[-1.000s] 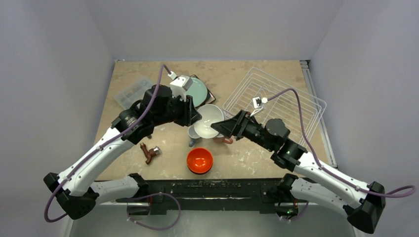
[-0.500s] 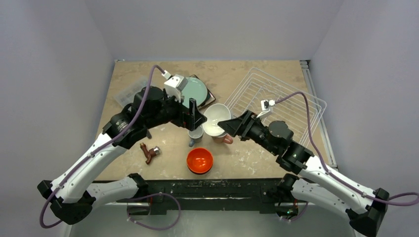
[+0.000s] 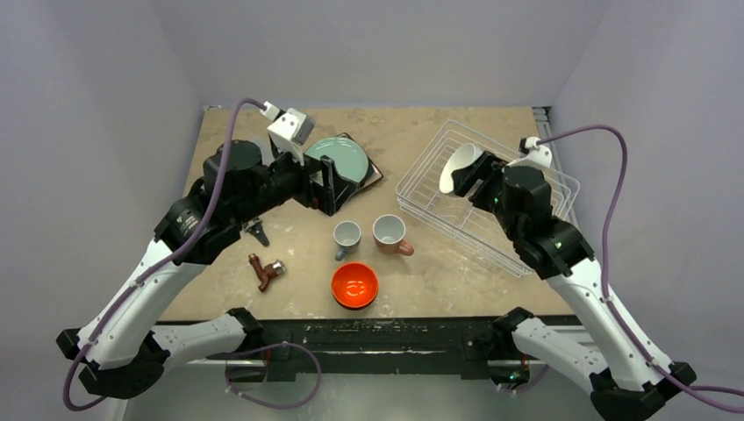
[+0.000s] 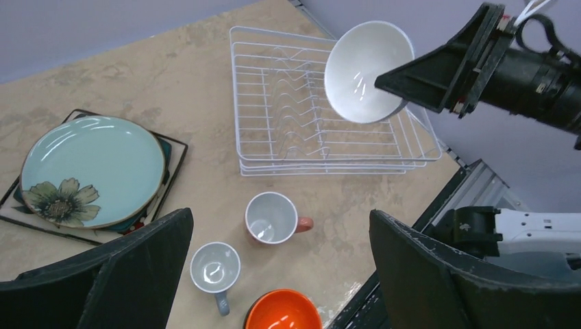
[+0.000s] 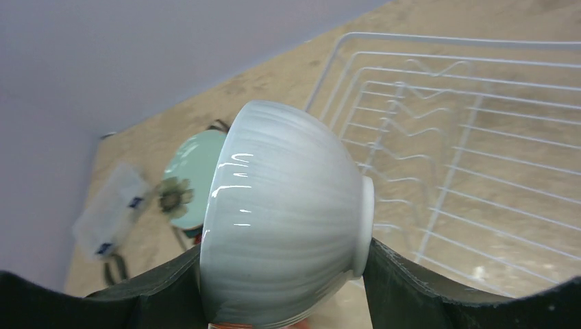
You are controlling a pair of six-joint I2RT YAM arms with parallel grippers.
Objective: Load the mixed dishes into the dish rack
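Observation:
My right gripper (image 3: 472, 172) is shut on the white bowl (image 3: 459, 167), holding it tilted in the air over the left end of the white wire dish rack (image 3: 414, 167). In the right wrist view the bowl (image 5: 288, 212) sits between both fingers with the rack (image 5: 479, 137) behind it. My left gripper (image 3: 332, 186) stands open and holds nothing, beside the teal plate (image 3: 338, 158), which lies on the square flower-patterned plate (image 3: 373, 174). Under its fingers (image 4: 103, 274) stand the pale blue mug (image 4: 214, 267), the pink mug (image 4: 272, 217) and the orange bowl (image 4: 284, 312).
Pliers (image 3: 263, 270) lie on the table left of the orange bowl (image 3: 354, 285). A clear plastic box (image 5: 109, 212) sits at the far left, past the plates. Grey walls close the table on three sides, and the arm bases stand along the near edge.
The left gripper let go of the white bowl, opened wide and rose. The right gripper carried the bowl up and right, from above the mugs to over the rack.

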